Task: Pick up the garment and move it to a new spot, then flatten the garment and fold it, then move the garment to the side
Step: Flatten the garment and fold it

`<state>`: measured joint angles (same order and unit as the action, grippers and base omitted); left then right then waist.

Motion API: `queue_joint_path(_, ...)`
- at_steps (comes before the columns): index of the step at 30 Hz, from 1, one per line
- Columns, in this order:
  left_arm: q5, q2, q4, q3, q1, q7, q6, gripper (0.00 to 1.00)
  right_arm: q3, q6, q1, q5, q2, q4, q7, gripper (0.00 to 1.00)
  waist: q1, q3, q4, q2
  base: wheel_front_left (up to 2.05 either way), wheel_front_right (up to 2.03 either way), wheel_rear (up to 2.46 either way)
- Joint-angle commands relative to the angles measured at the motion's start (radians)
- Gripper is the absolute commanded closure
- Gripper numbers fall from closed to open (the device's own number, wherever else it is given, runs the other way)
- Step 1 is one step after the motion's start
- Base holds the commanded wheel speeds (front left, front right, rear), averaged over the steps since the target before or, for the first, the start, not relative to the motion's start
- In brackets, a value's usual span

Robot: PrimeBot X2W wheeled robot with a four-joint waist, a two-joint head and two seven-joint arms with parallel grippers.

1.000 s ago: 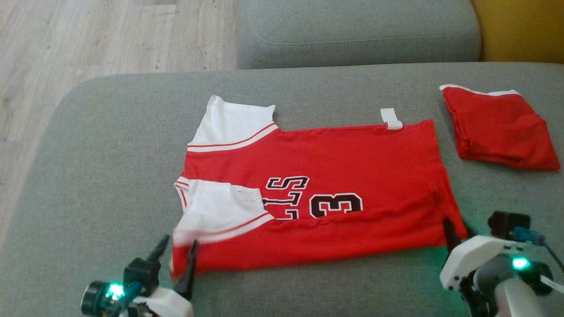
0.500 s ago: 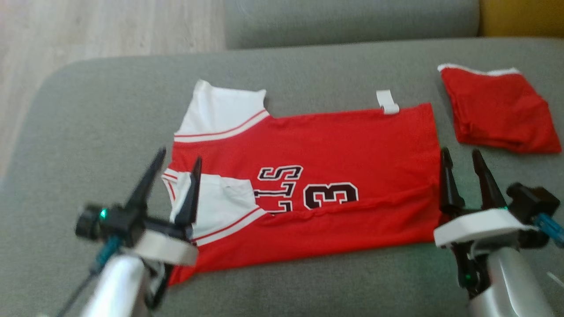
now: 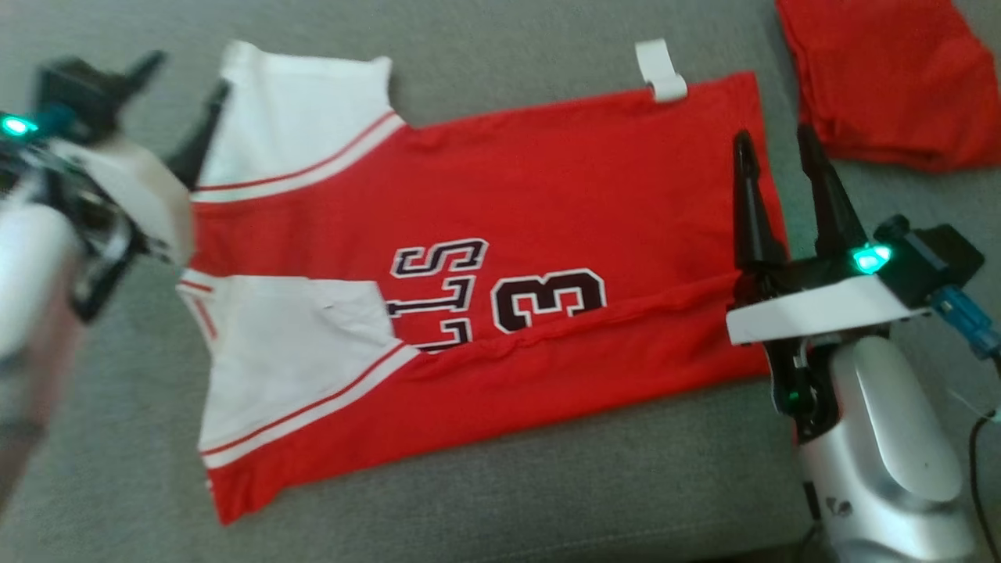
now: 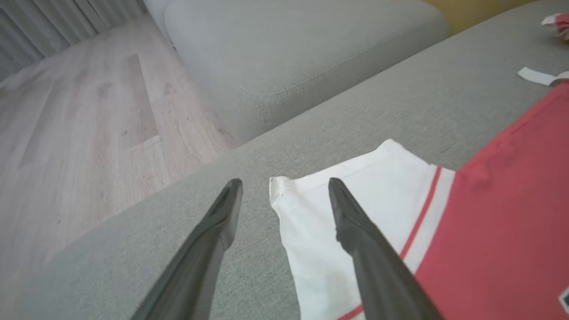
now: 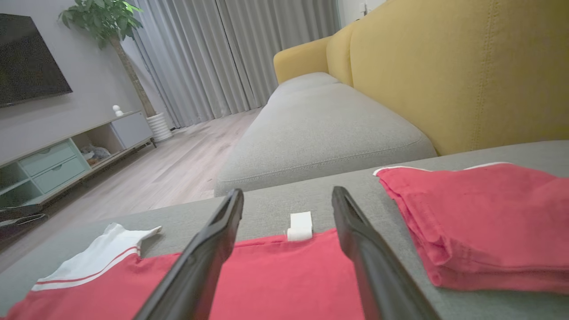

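The garment [image 3: 547, 180] is a red jersey with white sleeves, spread on the grey cushion [image 3: 547, 485], with its near long edge folded up over the black number. My left gripper [image 3: 184, 90] is blurred, open, and hovers at the far white sleeve. In the left wrist view that gripper [image 4: 283, 183] straddles the sleeve's corner [image 4: 355, 178] from above. My right gripper [image 3: 774, 139] stands open over the garment's right hem, holding nothing. In the right wrist view the right gripper [image 5: 286, 193] frames the garment's white tag [image 5: 300, 224], with red cloth [image 5: 275, 275] below.
A second red cloth [image 3: 884, 86], folded, lies on the cushion just right of my right gripper [image 5: 480, 213]. Behind the cushion is another grey seat [image 5: 320, 129] with a yellow backrest [image 5: 466, 66]. Wooden floor [image 4: 89, 133] drops off past the cushion's left edge.
Both grippers opened and let go of the garment's near edge, then moved forward over its far sleeve and right hem. The head camera has tilted down and closer.
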<state>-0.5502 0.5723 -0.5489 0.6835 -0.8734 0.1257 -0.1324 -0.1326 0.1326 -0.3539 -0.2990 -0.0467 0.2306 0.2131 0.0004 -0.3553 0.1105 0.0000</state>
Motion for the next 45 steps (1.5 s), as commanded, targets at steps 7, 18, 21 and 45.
queue_joint_path(7,-0.177,0.102,-0.085,0.058,-0.177,0.049,0.002,0.0,-0.086,-0.002,-0.041,-0.019,-0.004,-0.115,0.017,0.0,-0.0004,-0.11,0.082,0.0,0.0,0.0,0.0)
queue_joint_path(18,-0.337,0.141,-0.178,0.189,-0.282,0.119,0.002,0.0,-0.08,-0.002,-0.036,-0.035,-0.004,-0.152,0.023,0.0,-0.0004,-0.169,0.114,0.0,0.0,0.0,0.0)
queue_joint_path(21,-0.372,0.141,-0.179,0.226,-0.291,0.125,0.002,0.08,-0.074,-0.002,-0.036,-0.037,-0.004,-0.146,0.025,0.0,-0.0004,-0.172,0.113,0.0,0.0,0.0,0.0)
queue_joint_path(45,-0.356,0.101,0.093,0.422,-0.167,-0.32,0.023,1.0,0.111,-0.002,-0.178,0.239,-0.011,0.036,-0.29,0.0,-0.0004,0.059,-0.153,0.0,0.0,0.0,0.0)
